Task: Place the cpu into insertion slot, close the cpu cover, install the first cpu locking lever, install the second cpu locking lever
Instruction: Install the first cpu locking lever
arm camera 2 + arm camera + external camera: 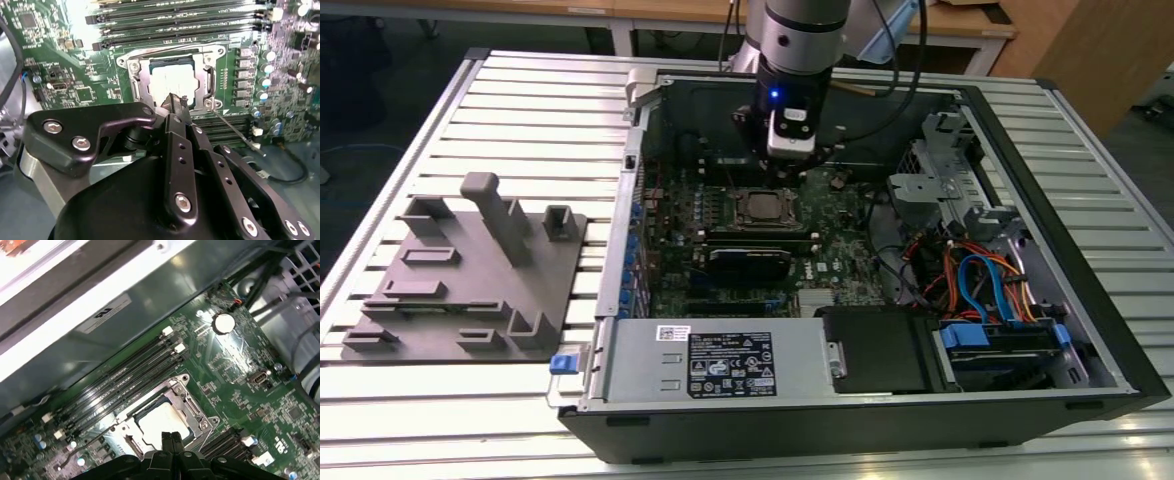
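I'm holding the pincer [790, 158] pinched narrow and empty, just above centre of the exterior view; the cpu [761, 207] is lying directly below it in frame, under the lowered cpu cover [202, 75].

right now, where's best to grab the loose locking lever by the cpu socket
Take the locking lever at its free end, away from the cpu cover: the thin rod angles clear of it there. Probably from above, fingers across the rod.

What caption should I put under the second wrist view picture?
Shut gripper near the cpu, with the cpu cover lowered.
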